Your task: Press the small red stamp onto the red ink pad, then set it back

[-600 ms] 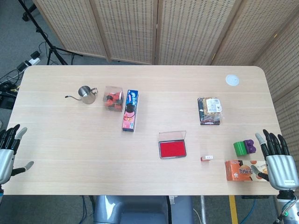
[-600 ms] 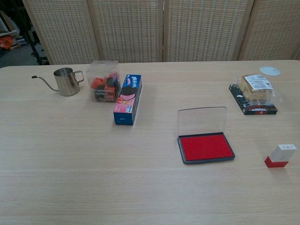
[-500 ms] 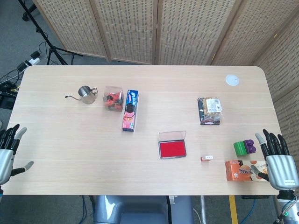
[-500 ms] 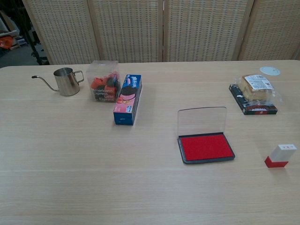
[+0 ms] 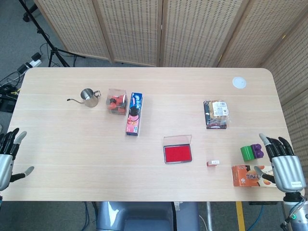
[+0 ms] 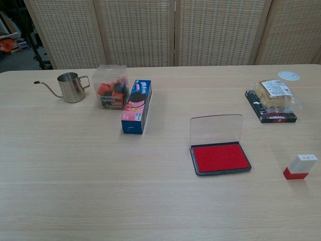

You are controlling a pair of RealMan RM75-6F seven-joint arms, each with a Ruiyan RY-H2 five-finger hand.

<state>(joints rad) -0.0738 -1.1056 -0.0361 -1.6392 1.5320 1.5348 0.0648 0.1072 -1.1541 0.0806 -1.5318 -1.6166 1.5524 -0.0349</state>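
Small red stamp (image 5: 213,163) sits on the tabletop (image 5: 72,144), just right of the red ink pad (image 5: 177,153), apart from it, w/ its clear lid standing open. Right hand (image 5: 285,166) hovers at the tabletop's right edge, fingers spread, holding nothing, beside an orange snack box (image 5: 248,175) and a green-and-purple item (image 5: 251,152). Left hand (image 5: 6,159) at the left edge, fingers apart, empty too. Chest view: no hands, stamp lying near the pad's right side.
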